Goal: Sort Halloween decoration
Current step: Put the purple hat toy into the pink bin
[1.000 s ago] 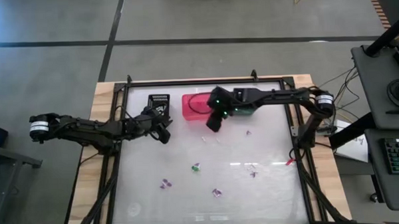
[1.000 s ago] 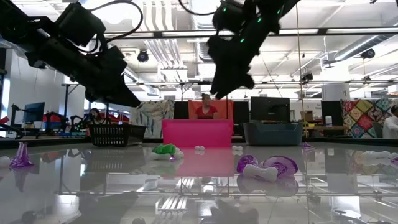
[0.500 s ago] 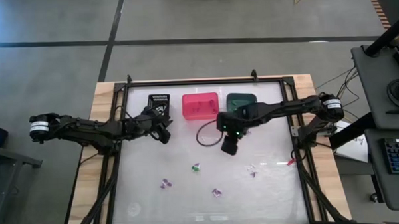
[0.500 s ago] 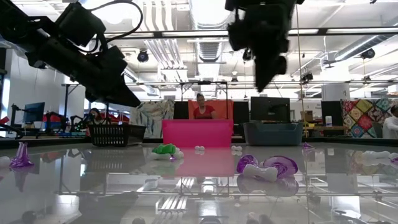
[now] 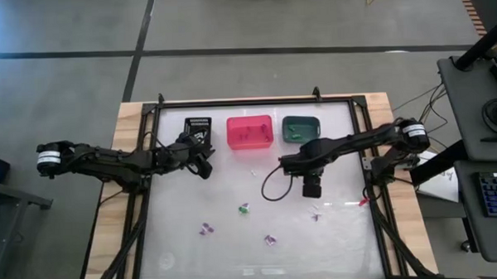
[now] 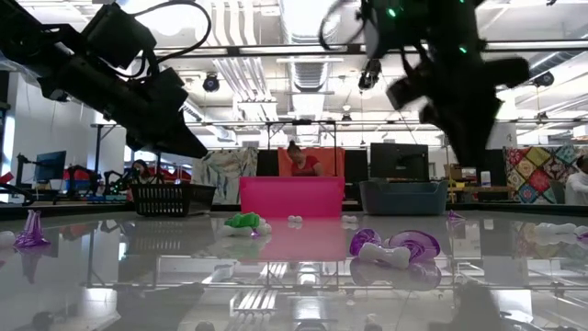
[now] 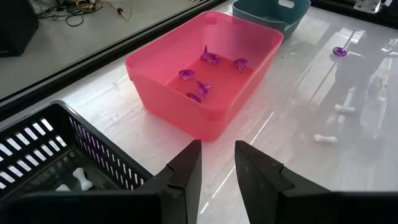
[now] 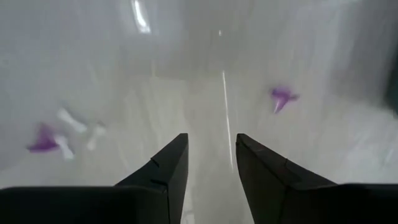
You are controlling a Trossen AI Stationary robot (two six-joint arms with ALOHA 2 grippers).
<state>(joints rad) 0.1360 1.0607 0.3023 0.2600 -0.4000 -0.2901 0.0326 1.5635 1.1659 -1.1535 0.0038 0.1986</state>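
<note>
Tiny Halloween decorations lie loose on the glossy white table: a green one [image 5: 244, 208], purple ones [image 5: 205, 230] [image 5: 269, 240] and a purple-and-white cluster [image 5: 315, 212]. My right gripper [image 5: 311, 188] hangs open above the table, right of centre, pointing down. It holds nothing; a purple trinket [image 8: 283, 96] and white bones [image 8: 74, 121] lie below it. My left gripper [image 5: 205, 167] waits open and empty next to the black bin [image 5: 199, 129], facing the pink bin [image 7: 205, 74], which holds several purple trinkets.
Black, pink [image 5: 249, 132] and teal [image 5: 300, 128] bins stand in a row at the table's far edge. A white bone [image 7: 81, 179] lies in the black bin. A black frame rims the table. Loose white bones [image 7: 326, 138] lie near the centre.
My right gripper has swung from over the pink bin toward the table's right and near side. It has sunk a little and tipped until it points straight down. My left arm has kept still.
</note>
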